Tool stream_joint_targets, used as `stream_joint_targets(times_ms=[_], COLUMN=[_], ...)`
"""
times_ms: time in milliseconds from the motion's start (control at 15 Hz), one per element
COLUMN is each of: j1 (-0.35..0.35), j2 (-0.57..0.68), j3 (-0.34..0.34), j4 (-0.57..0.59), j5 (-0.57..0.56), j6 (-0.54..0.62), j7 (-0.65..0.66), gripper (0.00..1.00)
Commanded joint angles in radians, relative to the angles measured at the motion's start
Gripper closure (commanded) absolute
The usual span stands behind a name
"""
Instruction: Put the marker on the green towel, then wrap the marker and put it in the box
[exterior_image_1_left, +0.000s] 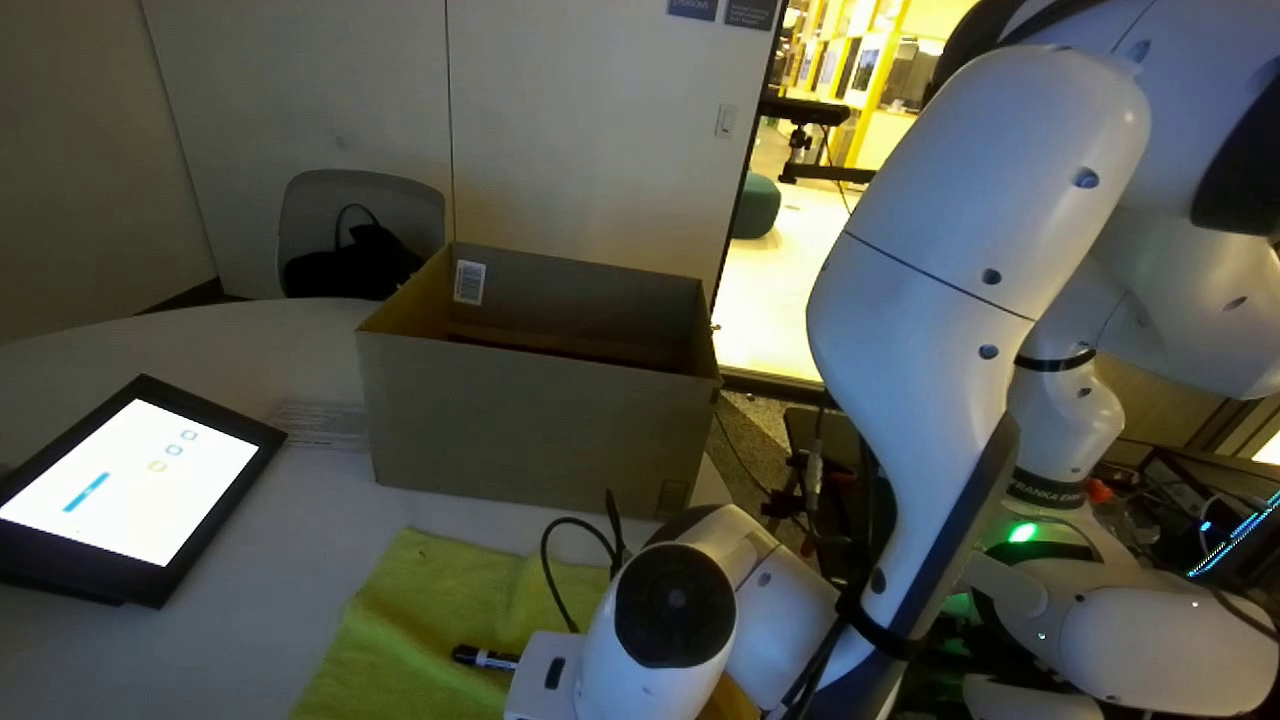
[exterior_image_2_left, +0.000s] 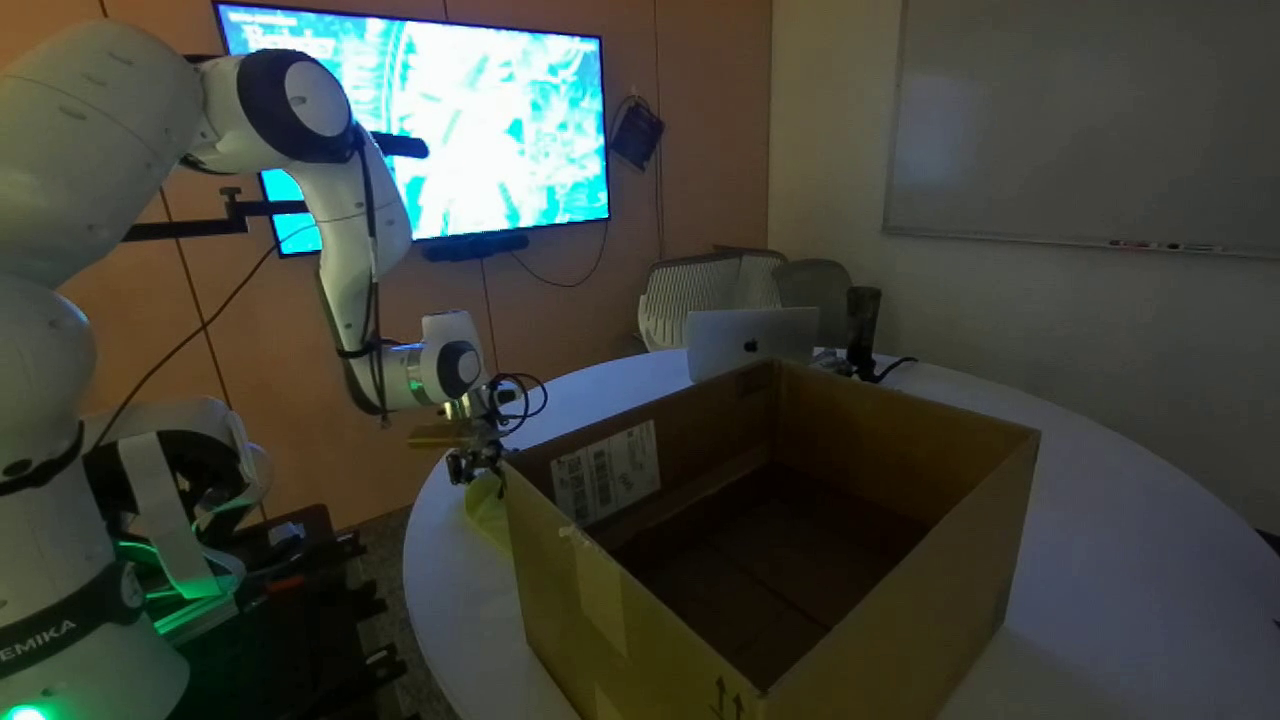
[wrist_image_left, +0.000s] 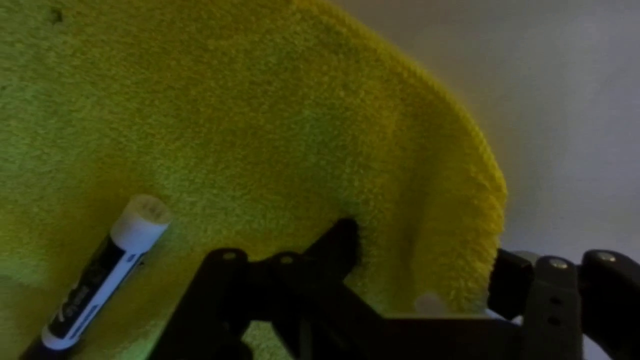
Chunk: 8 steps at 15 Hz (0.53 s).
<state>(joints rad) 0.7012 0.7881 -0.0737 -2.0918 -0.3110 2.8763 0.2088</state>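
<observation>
The green towel (exterior_image_1_left: 440, 590) lies on the table in front of the box and fills most of the wrist view (wrist_image_left: 225, 125). In an exterior view only a corner of the towel (exterior_image_2_left: 488, 508) shows. The marker (exterior_image_1_left: 485, 657) lies on the towel; in the wrist view the marker (wrist_image_left: 95, 280) is at the lower left, apart from the fingers. My gripper (wrist_image_left: 425, 265) is open, with a raised fold of the towel's edge between its fingers. In an exterior view my gripper (exterior_image_2_left: 475, 465) is low beside the box. The open brown box (exterior_image_1_left: 540, 430) stands upright, also in an exterior view (exterior_image_2_left: 900, 600).
A black tablet with a lit screen (exterior_image_1_left: 130, 490) lies left of the towel. A sheet of paper (exterior_image_1_left: 320, 423) lies beside the box. A laptop (exterior_image_2_left: 752, 340) and a dark cylinder (exterior_image_2_left: 862, 325) stand beyond the box. The box walls rise close to my gripper.
</observation>
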Motion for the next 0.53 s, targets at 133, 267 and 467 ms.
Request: stream_joint_targets(times_ms=[133, 267, 467], j1=[0.045, 0.08, 0.127], j2=[-0.041, -0.06, -0.075], j3=[-0.068, -0.117, -0.184], j4=[-0.029, -0.043, -0.056], j5=[-0.015, -0.02, -0.02], j6=[0.01, 0.011, 0.006], j7=[0.022, 0.052, 0.091], gripper=[0.97, 1.0, 1.0])
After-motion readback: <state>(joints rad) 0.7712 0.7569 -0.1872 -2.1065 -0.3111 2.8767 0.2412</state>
